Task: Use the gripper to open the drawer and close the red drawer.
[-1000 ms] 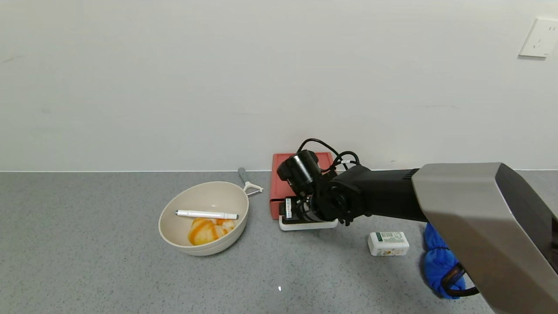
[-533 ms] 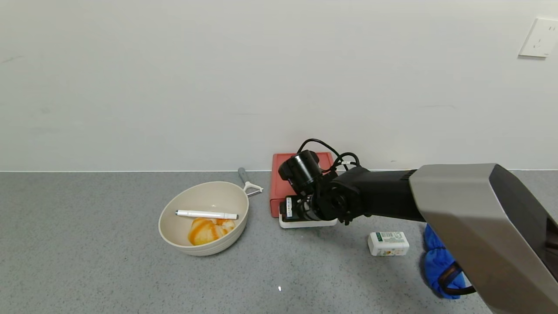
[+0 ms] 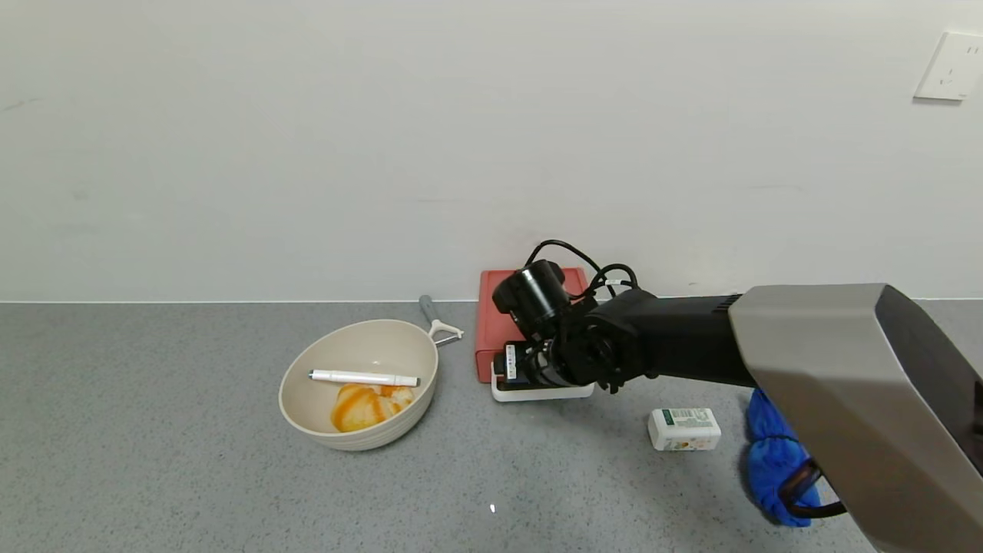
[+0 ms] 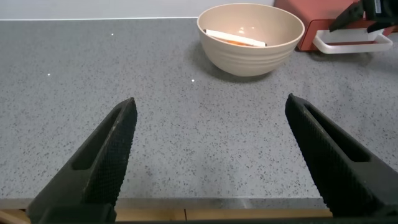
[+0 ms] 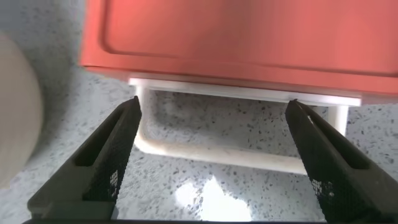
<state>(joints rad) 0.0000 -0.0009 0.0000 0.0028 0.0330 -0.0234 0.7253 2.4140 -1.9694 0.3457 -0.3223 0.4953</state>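
The salmon-red drawer (image 3: 491, 322) stands against the wall, its white loop handle (image 3: 537, 393) facing me. My right gripper (image 3: 516, 369) hangs over the handle, tilted down, and is open. In the right wrist view the drawer (image 5: 236, 37) fills the far part. Its handle (image 5: 217, 152) lies on the table between the spread fingers of the right gripper (image 5: 213, 106), which touch nothing. The white loop handle sits against the red box. My left gripper (image 4: 211, 102) is open and empty, low over the table's front edge.
A cream bowl (image 3: 361, 384) holding a white pen and an orange-striped thing stands left of the drawer, with a peeler (image 3: 439, 319) behind it. A small white box (image 3: 683, 428) and a blue cloth (image 3: 776, 453) lie to the right. The wall is close behind.
My right gripper has moved a little toward the wall and the drawer. The white handle now sits slightly nearer the red box. The left arm has not moved.
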